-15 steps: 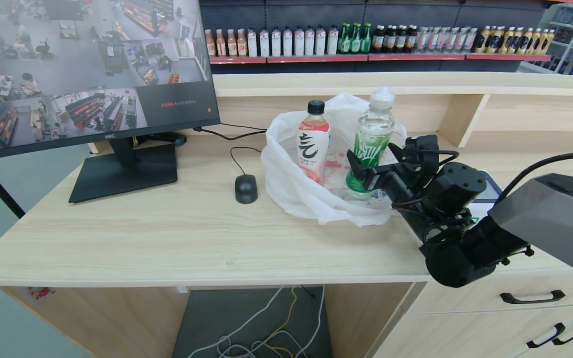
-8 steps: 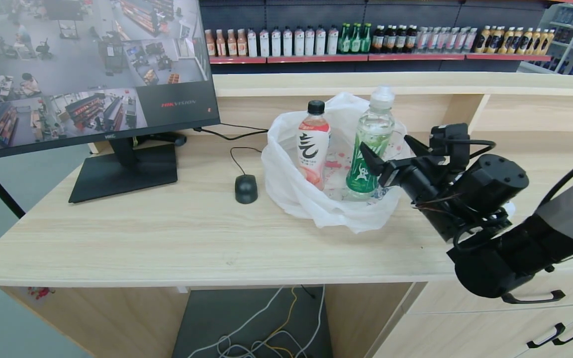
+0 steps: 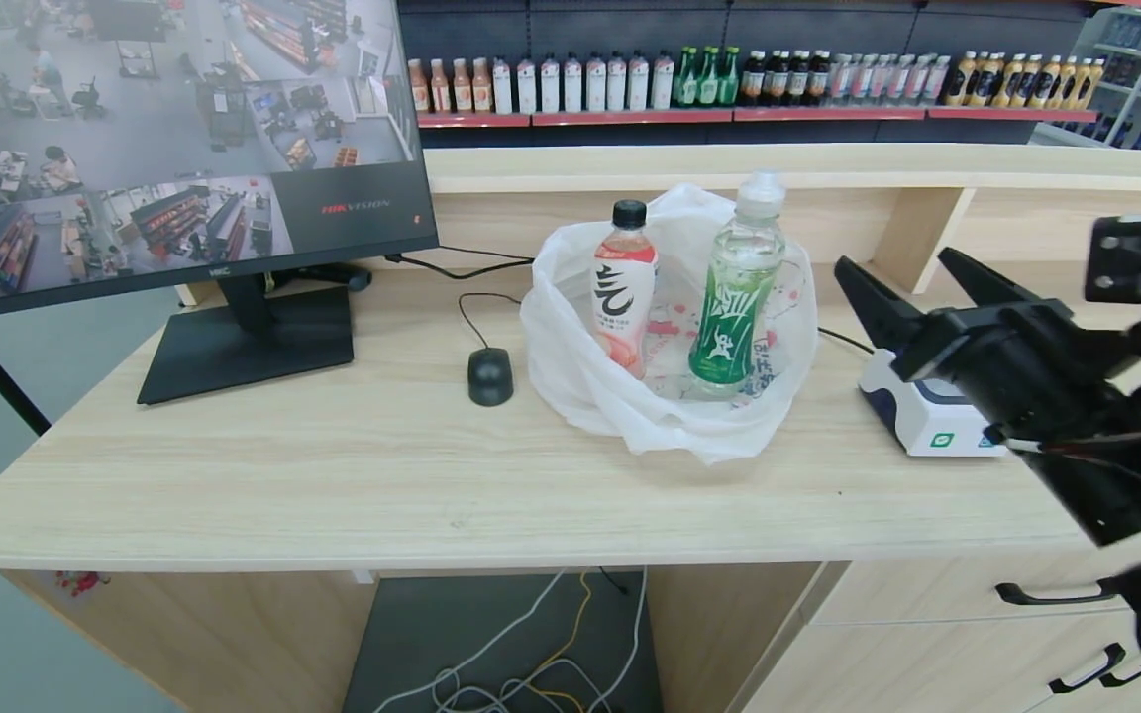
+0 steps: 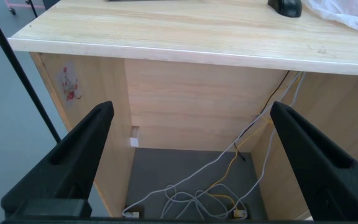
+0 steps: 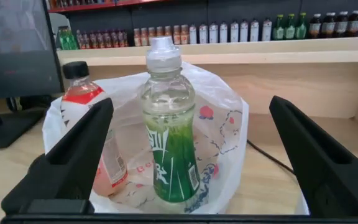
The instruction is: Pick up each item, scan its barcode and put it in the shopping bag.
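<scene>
Left end effector (image 4: 191,109) is hanging spread wide, low before the bench (image 3: 333,475). Right end effector (image 3: 892,259) is hovering spread by the scanner (image 3: 912,426). Green bottle (image 3: 739,297) and pink bottle (image 3: 622,297) are standing upright in the bag (image 3: 580,386).

A white plastic shopping bag (image 3: 570,342) sits open on the wooden counter (image 3: 333,475), its rim slumped outward. Two bottles stand upright inside it, side by side with a small gap between them. The pink-labelled bottle (image 3: 623,297) has a black cap. The taller green-labelled bottle (image 3: 737,287) is clear with a pale cap. A white scanner (image 3: 912,426) lies near the bag, on the green bottle's side.
</scene>
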Robot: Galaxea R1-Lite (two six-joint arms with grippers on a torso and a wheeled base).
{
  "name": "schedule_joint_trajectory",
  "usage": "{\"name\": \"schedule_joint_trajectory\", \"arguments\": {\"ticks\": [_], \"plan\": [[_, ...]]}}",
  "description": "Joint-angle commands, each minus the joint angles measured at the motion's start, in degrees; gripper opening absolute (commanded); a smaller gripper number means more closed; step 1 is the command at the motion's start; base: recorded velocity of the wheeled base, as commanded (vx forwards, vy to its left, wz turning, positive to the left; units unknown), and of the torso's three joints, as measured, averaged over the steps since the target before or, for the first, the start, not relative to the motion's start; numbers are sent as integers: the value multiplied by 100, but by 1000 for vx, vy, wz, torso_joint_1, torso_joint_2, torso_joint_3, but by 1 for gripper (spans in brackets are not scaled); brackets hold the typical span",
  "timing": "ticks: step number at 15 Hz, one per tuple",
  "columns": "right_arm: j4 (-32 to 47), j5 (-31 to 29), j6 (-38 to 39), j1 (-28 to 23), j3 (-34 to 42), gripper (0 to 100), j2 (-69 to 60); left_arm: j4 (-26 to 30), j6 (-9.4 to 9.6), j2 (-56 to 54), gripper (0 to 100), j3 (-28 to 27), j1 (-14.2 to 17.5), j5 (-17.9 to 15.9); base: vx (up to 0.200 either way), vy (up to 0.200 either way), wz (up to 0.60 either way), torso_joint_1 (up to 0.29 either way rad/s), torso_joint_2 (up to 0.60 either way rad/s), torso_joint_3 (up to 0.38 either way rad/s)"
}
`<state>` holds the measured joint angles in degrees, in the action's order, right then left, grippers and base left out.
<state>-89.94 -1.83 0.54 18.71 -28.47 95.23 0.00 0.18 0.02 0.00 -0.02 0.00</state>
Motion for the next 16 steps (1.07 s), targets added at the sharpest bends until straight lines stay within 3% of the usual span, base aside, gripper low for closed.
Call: {"name": "schedule_joint_trajectory", "arguments": {"ticks": [1, 3, 5, 8, 12, 14, 16], "plan": [[-6, 7, 17, -26, 1388, 100, -1631, 0, -1, -2, 100, 0, -6, 0, 0, 0, 0, 0, 0, 0], [-6, 7, 25, -26, 2504, 100, -2492, 0, -1, -2, 100, 0, 2, 0, 0, 0, 0, 0, 0, 0], [390, -28, 87, -26, 2838, 100, -3222, 0, 8, -2, 100, 0, -6, 0, 0, 0, 0, 0, 0, 0], [2183, -2, 78, -17, 2847, 100, -4566, 0, -1, -2, 100, 0, 2, 0, 0, 0, 0, 0, 0, 0], [5663, 7, 61, 27, 2706, 100, -6939, 0, -9, -2, 100, 0, 2, 0, 0, 0, 0, 0, 0, 0], [6744, 77, -18, 27, 2723, 100, -7713, 0, -9, -2, 100, 0, 2, 0, 0, 0, 0, 0, 0, 0], [7342, 86, -98, 27, 2723, 100, -8099, 0, -9, -2, 100, 0, 2, 0, 0, 0, 0, 0, 0, 0]]}}
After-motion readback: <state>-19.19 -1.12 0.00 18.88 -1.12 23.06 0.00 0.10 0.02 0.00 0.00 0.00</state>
